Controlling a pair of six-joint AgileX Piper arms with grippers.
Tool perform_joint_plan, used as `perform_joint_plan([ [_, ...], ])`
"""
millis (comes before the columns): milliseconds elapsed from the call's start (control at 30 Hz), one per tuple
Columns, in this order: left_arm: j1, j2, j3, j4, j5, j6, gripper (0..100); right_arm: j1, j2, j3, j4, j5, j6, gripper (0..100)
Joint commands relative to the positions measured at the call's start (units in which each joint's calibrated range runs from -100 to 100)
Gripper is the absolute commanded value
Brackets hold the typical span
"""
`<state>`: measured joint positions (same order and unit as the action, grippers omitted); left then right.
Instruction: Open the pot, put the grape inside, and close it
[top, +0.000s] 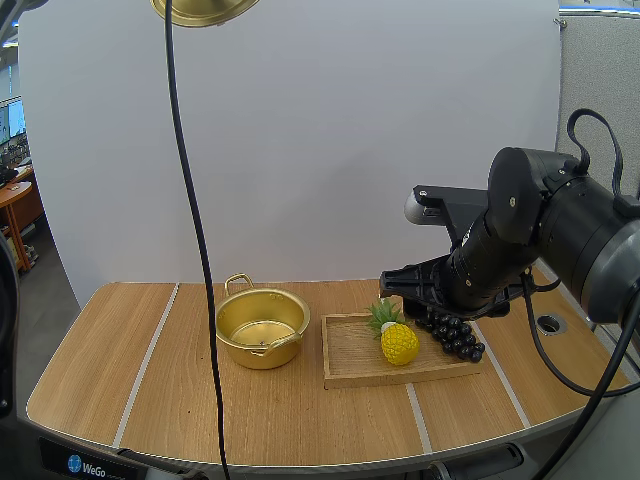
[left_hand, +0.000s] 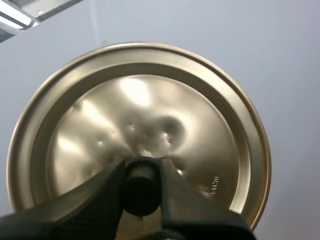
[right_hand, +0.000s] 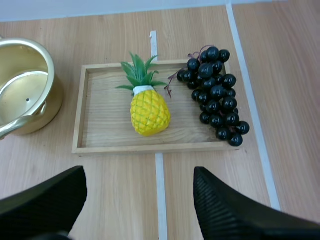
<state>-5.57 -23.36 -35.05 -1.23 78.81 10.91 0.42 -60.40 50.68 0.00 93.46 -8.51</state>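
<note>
1. The left jaws are clenched on the black knob (left_hand: 141, 184) of the gold lid (left_hand: 150, 100), which hangs high above the desk (top: 300, 420).
2. The pot (top: 262, 328) stands open on the desk, just beside the wooden tray (top: 350, 352).
3. The grapes (right_hand: 216, 95) lie at the tray's end away from the pot, a few spilling over its rim. A toy pineapple (right_hand: 148, 112) lies mid-tray.
4. The right jaws are released, spread wide above the desk near the tray's edge, touching nothing.

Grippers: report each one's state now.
Left gripper: shut on the lid.
Right gripper: open, empty, near the tray.
</note>
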Motion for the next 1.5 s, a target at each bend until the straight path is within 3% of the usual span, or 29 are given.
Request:
perform_joint_plan([
  [0,-0.21,-0.48,-0.4,0.28,-2.75,-0.31,0,-0.11,0.86,-0.39,-1.89,-2.26,1.2,100],
  [200,-0.21,-0.48,-0.4,0.28,-2.75,-0.31,0,-0.17,6.6,-0.39,-6.72,-5.01,4.1,100],
  [633,-0.21,-0.48,-0.4,0.28,-2.75,-0.31,0,-1.6,20.05,-4.52,-7.44,-14.22,4.21,100],
  [833,-0.21,-0.48,-0.4,0.28,-2.75,-0.31,0,-6.63,26.03,-11.03,-6.12,-14.4,-2.17,100],
  [1100,-0.21,-0.48,-0.4,0.28,-2.75,-0.31,0,-11.74,34.72,-15.14,5.36,-14.4,-14.42,100],
  [1467,-0.21,-0.48,-0.4,0.28,-2.75,-0.31,0,-12.81,44.29,-15.26,5.32,-18.88,-19.45,100],
])
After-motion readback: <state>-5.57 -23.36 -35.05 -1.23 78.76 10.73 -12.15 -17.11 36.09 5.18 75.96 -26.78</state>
